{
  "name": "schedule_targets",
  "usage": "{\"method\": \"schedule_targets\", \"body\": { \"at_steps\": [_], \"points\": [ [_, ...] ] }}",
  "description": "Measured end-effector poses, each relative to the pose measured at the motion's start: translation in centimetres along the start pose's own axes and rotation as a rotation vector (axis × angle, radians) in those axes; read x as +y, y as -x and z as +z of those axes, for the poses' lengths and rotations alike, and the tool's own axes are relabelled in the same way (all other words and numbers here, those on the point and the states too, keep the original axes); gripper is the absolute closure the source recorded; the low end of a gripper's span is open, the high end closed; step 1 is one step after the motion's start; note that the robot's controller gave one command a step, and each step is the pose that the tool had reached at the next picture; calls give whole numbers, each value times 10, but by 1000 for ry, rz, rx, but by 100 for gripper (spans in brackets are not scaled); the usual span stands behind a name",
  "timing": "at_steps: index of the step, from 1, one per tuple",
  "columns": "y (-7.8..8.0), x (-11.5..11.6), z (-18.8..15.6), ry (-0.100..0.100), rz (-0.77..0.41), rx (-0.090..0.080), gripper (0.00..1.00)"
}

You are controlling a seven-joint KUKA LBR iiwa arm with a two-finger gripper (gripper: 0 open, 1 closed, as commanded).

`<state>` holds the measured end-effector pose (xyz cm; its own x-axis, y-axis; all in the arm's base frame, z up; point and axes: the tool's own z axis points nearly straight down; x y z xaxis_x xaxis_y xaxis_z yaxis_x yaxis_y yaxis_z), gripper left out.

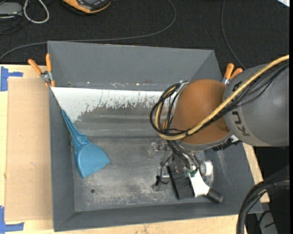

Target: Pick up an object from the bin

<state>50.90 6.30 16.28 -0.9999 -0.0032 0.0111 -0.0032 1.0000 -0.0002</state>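
Where dark floor [136,30] ends, a scuffed bin [62,189] sits — scoop [90,160] inside.

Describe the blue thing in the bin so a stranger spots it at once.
In the grey metal bin, look left. A light blue scoop lies there, thin handle pointing up and left. Unlike the black brush at lower right, it is blue.

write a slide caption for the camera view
Gripper by a black-bristled white brush, right side of the grey bin; blue scoop at left.
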Motion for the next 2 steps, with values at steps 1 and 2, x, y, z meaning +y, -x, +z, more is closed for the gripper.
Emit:
{"method": "schedule_targets", "body": {
  "at_steps": [1,2],
  "points": [
    [2,-1,-4,1,4,-8,0],
    [-3,-79,97,-1,-118,5,0]
  ]
}}
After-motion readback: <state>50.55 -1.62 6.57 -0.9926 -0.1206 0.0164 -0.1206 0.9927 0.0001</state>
